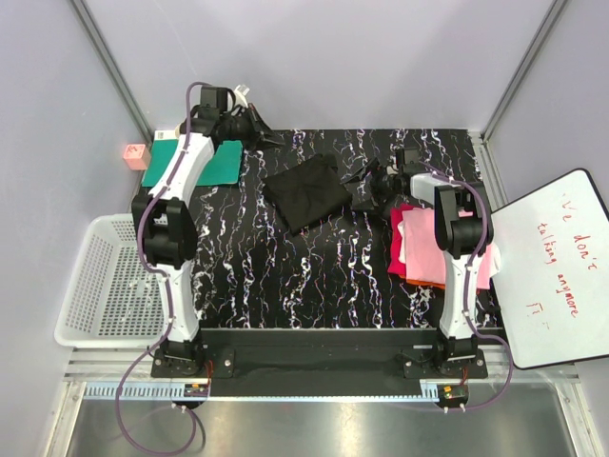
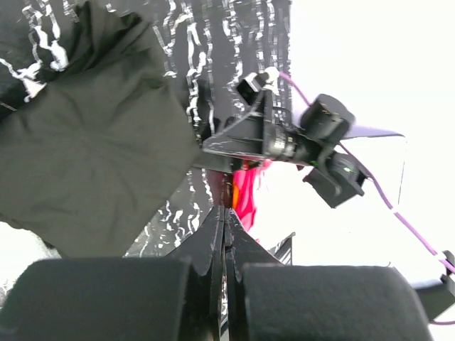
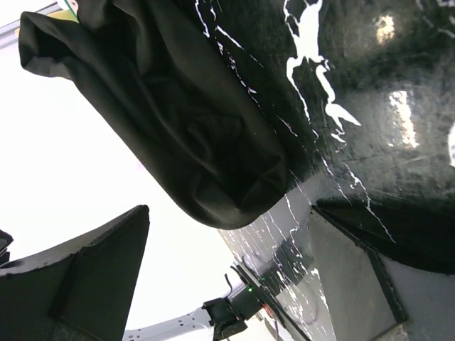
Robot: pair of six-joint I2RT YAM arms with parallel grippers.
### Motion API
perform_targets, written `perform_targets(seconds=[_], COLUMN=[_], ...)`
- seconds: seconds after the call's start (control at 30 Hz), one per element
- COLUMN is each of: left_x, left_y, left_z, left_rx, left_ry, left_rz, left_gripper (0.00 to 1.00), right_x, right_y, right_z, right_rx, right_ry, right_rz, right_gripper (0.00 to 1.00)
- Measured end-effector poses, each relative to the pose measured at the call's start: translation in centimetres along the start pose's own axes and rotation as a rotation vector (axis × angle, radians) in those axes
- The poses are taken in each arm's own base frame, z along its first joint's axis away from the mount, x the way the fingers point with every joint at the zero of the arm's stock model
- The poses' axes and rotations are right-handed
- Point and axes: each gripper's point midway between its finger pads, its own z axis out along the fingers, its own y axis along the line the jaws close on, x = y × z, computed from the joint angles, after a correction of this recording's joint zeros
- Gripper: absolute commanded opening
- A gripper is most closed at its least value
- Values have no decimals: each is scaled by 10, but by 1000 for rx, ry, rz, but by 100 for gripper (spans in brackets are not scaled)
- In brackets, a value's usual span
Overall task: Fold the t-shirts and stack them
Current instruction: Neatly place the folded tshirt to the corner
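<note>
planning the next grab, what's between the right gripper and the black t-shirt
Only a bare strip of marbled table separates the open right gripper from the folded black t-shirt; the right wrist view shows it best.

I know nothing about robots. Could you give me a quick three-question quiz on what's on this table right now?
1. True or false: the black t-shirt lies apart from the pink-topped stack.
2. The left tool is shut on nothing. The right tool is: A open, B shut on the shirt, C out of view.
3. Fill in: the white basket sits on the robot's ____ side.
Key: 1 true; 2 A; 3 left.
</note>
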Motion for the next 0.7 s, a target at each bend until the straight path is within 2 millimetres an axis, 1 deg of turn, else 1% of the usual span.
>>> perform_targets(seconds=[0.07, 0.1, 0.3, 0.4, 0.53, 0.63, 0.67, 0.7], left_x=[0, 1, 15, 19, 22, 25, 26, 27], left_y=[-6, -5, 15, 21, 24, 25, 26, 26], left_z=[-5, -6, 0, 1, 2, 2, 1, 0], left_rx=[12, 12, -19, -28, -31, -35, -36, -38], left_ry=[-4, -2, 38, 50, 59, 64, 66, 67], left_rz=[7, 5, -45, -59, -67, -69, -70, -70], left_gripper=[1, 1, 0, 0, 0, 2, 3, 4], right_x=[0, 1, 2, 3, 6, 7, 8, 8], right_y=[0, 0, 4, 9, 17, 23, 24, 23], right_z=[0, 1, 6, 13, 26, 35, 38, 42], right_rx=[-7, -10, -42, -52, -67, -77, -78, -75], right_ry=[2, 4, 32, 39, 56, 65, 64, 64], right_rz=[1, 3, -1, -18, -38, -52, -56, -56], right_gripper=[100, 100, 100, 100, 100, 80, 67, 32])
